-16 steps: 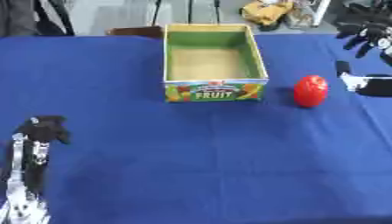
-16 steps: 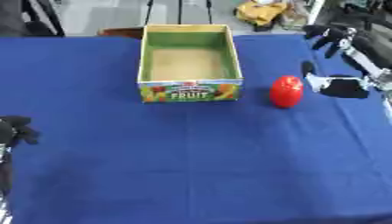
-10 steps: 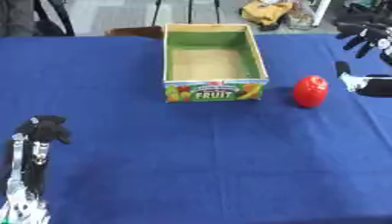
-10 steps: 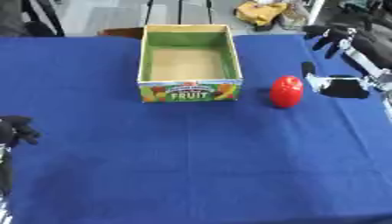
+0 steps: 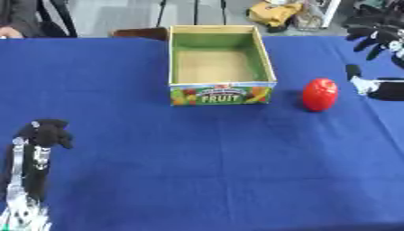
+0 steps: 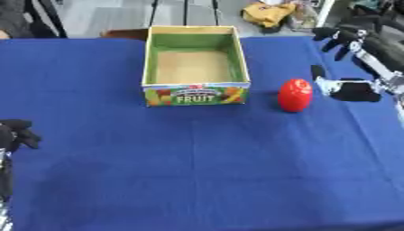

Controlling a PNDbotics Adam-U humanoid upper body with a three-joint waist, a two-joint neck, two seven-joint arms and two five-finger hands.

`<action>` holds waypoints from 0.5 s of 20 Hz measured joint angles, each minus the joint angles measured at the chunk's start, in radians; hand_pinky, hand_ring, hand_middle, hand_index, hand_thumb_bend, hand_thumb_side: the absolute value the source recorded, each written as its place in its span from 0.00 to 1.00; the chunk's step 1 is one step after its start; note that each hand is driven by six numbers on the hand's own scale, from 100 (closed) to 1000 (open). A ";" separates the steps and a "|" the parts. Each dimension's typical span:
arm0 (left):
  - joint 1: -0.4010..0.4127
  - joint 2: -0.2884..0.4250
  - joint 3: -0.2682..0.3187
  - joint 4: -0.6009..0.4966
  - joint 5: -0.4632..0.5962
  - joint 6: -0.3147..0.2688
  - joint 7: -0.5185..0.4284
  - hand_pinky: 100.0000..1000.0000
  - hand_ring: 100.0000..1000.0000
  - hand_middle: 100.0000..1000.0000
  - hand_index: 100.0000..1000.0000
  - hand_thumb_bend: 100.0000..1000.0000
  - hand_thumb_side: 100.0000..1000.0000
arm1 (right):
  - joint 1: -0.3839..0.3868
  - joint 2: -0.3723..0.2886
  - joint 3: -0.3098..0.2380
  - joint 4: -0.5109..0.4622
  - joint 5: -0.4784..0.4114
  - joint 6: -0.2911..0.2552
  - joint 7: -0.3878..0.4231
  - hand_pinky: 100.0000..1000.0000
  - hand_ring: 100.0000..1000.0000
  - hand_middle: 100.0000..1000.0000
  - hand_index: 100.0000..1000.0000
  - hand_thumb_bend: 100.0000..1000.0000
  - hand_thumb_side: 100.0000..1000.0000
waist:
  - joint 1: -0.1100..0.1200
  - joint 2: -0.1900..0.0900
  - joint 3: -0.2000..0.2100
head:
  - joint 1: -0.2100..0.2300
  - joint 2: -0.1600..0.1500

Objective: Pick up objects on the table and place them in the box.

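Nothing moved: open right robot hand (image 6: 347,88) beside red fruit (image 6: 295,95), box (image 6: 195,65) empty.

Red object (image 5: 319,94) beside open box (image 5: 222,92)

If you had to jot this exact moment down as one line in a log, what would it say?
box: empty, open | red object: on cloth right of box, untouched | right hand: open, raised beyond red object | left hand: idle, lower left

Box (image 5: 222,94) front panel reads "FRUIT"; smaller print above illegible.
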 measured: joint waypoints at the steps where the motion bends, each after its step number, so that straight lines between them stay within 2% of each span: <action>1: 0.000 0.000 0.000 0.000 0.000 0.000 0.000 0.52 0.28 0.32 0.51 0.95 0.79 | -0.007 -0.011 0.005 0.010 0.000 -0.003 0.002 0.55 0.71 0.80 0.97 0.00 0.29 | 0.000 0.000 0.001 | 0.000 0.000; 3: 0.001 0.000 0.000 0.002 0.000 0.000 0.000 0.52 0.28 0.32 0.51 0.95 0.79 | -0.021 -0.034 0.018 0.039 0.000 -0.011 0.005 0.56 0.72 0.81 0.98 0.01 0.39 | -0.003 -0.001 0.001 | 0.000 0.000; 5: 0.001 0.000 0.000 0.002 0.000 0.000 0.000 0.52 0.28 0.32 0.51 0.95 0.79 | -0.039 -0.054 0.030 0.077 0.002 -0.022 0.007 0.58 0.73 0.82 0.98 0.11 0.50 | -0.005 -0.004 0.001 | -0.001 0.000; 8: 0.002 0.001 0.000 0.003 0.000 0.000 -0.001 0.52 0.28 0.32 0.51 0.95 0.79 | -0.070 -0.083 0.052 0.142 0.007 -0.046 0.013 0.62 0.76 0.84 0.98 0.20 0.57 | -0.006 -0.009 0.002 | -0.001 0.000; 10: 0.003 0.001 0.000 0.003 0.000 0.001 -0.002 0.52 0.28 0.32 0.51 0.95 0.79 | -0.097 -0.098 0.071 0.192 0.017 -0.064 0.023 0.63 0.77 0.84 0.99 0.23 0.61 | -0.007 -0.011 0.003 | -0.002 0.001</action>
